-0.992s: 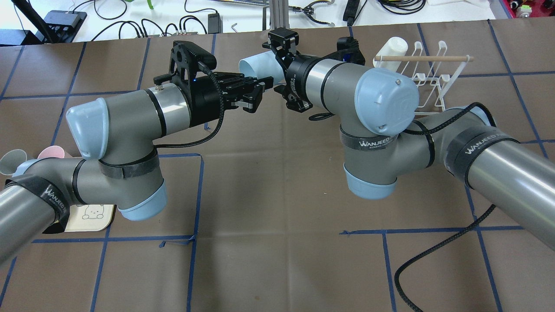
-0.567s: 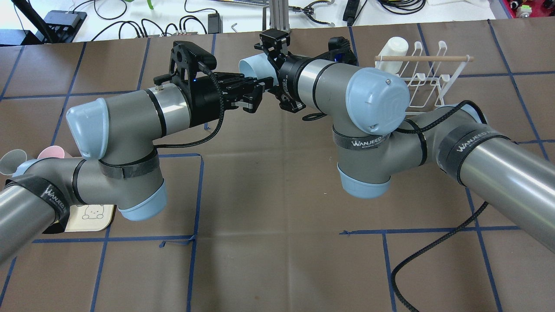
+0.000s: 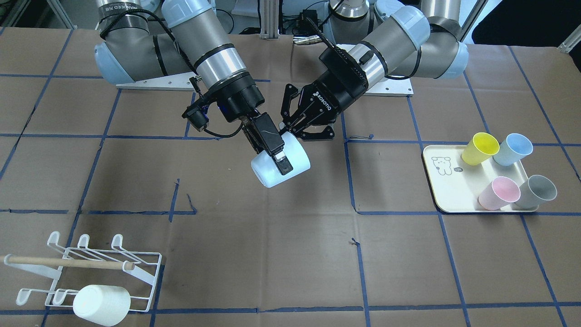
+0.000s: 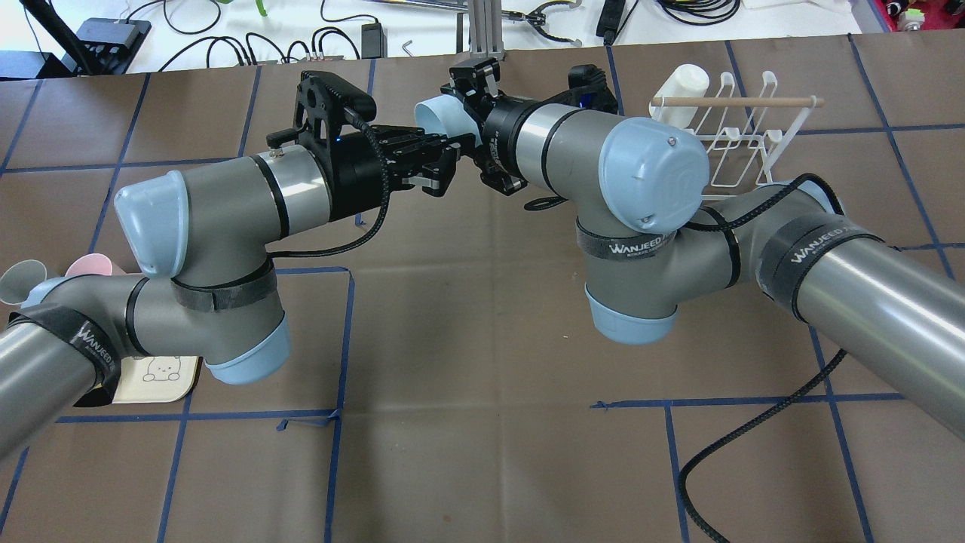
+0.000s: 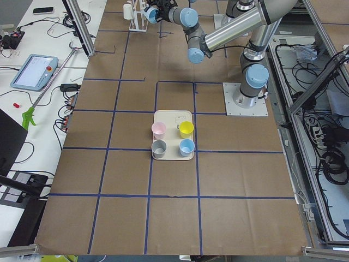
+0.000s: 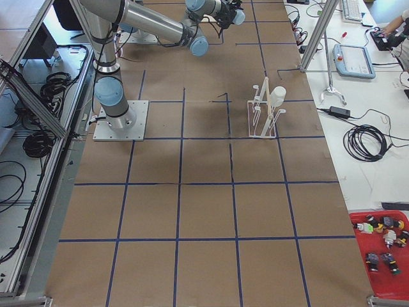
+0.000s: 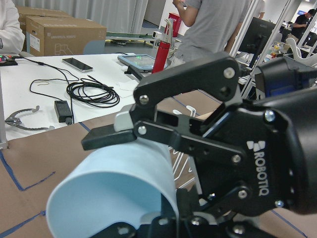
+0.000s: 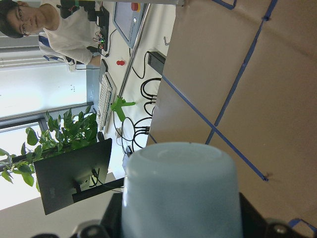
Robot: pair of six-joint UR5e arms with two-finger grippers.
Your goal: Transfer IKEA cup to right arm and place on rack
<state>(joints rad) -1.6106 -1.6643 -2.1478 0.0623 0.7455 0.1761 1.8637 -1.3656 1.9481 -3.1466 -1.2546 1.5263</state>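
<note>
A pale blue IKEA cup (image 3: 297,159) hangs on its side above the middle of the table. My left gripper (image 3: 295,131), the one with bent-link fingers, is shut on the cup's mouth end (image 7: 114,198). The right arm (image 3: 218,63) reaches in from the other side. Its gripper (image 3: 281,161) is open, with one long flat finger lying over the cup's wall and the other hidden behind it. In the right wrist view the cup (image 8: 183,198) fills the space between those fingers, base pointing away. The white wire rack (image 3: 136,268) stands far off toward the right arm's side.
A white cup (image 3: 102,304) sits on the rack's prongs below the wooden rod (image 3: 68,262). A cream tray (image 3: 447,186) on the left arm's side carries yellow, blue, pink and grey cups. Cables, tools and people are beyond the table's far edge.
The right arm has moved in slightly toward the left gripper, bringing its fingers further over the cup. The left arm and the cup have stayed where they were.
</note>
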